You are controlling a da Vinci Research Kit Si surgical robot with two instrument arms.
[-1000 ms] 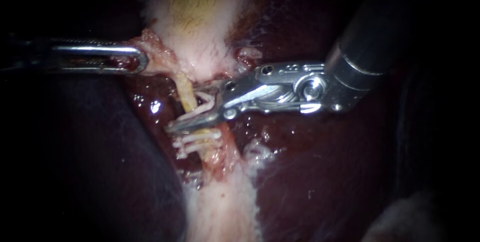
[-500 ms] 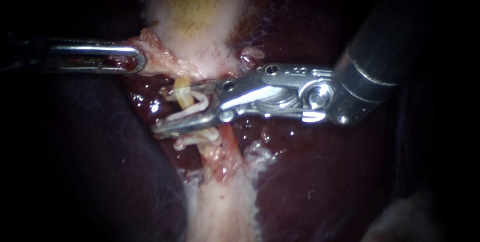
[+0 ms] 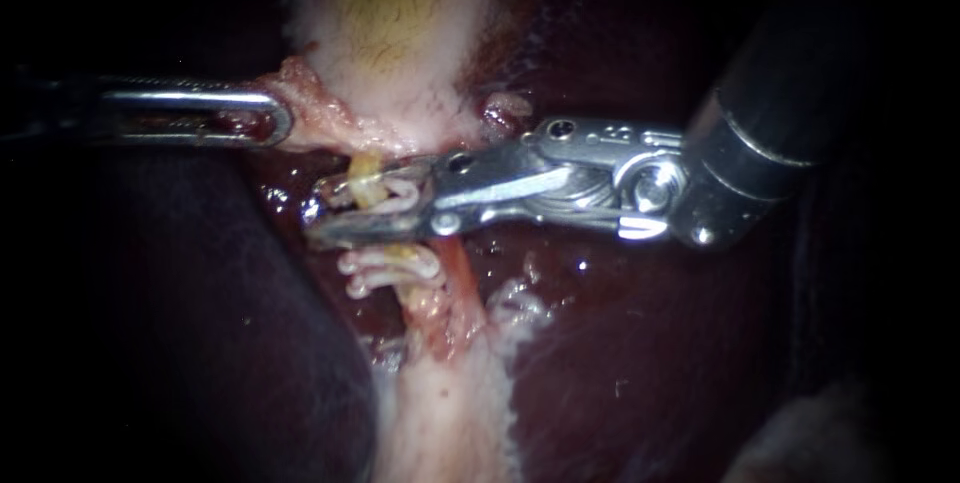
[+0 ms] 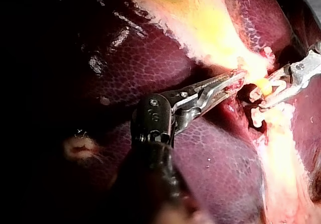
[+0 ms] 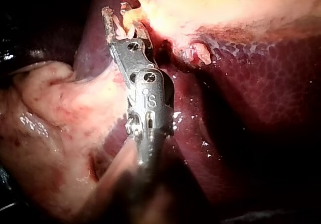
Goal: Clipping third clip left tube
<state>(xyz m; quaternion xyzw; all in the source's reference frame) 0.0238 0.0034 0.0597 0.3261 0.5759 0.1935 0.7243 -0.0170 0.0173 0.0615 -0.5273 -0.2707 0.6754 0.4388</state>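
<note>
Much dark, wet liver surrounds the pale gallbladder and clipped left tube.

Dark red liver flanks the pale gallbladder.

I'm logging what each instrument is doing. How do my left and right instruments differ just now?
The left instrument lies level, its jaws shut on pale tissue beside the gallbladder. The right instrument slants in from the upper right, its jaws still open, holding a white clip around the tube. The left instrument's jaws look slim and rounded; the right instrument's are broader, with the hinge showing. Both grip something.
</note>
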